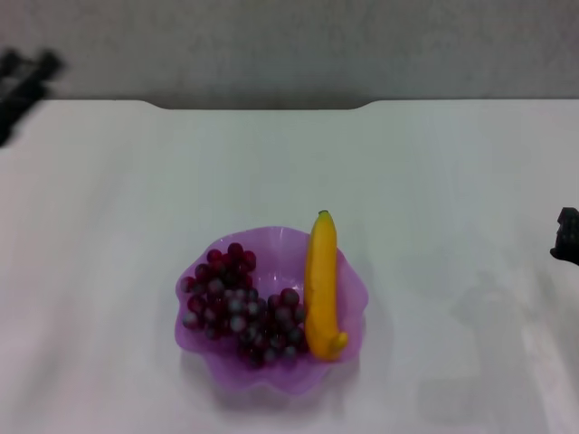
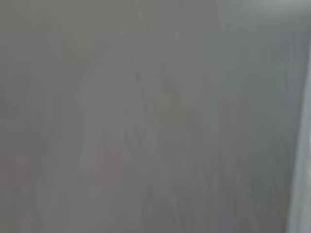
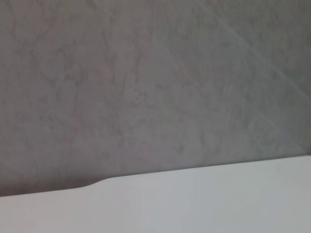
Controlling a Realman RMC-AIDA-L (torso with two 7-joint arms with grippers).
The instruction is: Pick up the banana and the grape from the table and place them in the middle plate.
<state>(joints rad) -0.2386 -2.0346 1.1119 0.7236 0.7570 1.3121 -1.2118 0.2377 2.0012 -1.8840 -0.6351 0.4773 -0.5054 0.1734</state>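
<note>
The banana (image 1: pixel 322 285) and the grape (image 1: pixel 237 303) lie in the middle plate (image 1: pixel 355 307) near the table (image 1: pixel 434 181) front edge, well apart from the left gripper (image 1: pixel 23 81) and right gripper (image 1: pixel 566 235) at the side edges, whose grip I cannot tell

Centre near: the middle plate (image 1: pixel 348 271) is the only obstacle on the table (image 1: pixel 434 181), with the grape (image 1: pixel 237 303) filling its left part and the banana (image 1: pixel 321 285) along its right.
Far half: open tabletop.
Left and right of plate: open.
Far left edge: left gripper (image 1: pixel 23 81).
Right edge: right gripper (image 1: pixel 567 235).
</note>
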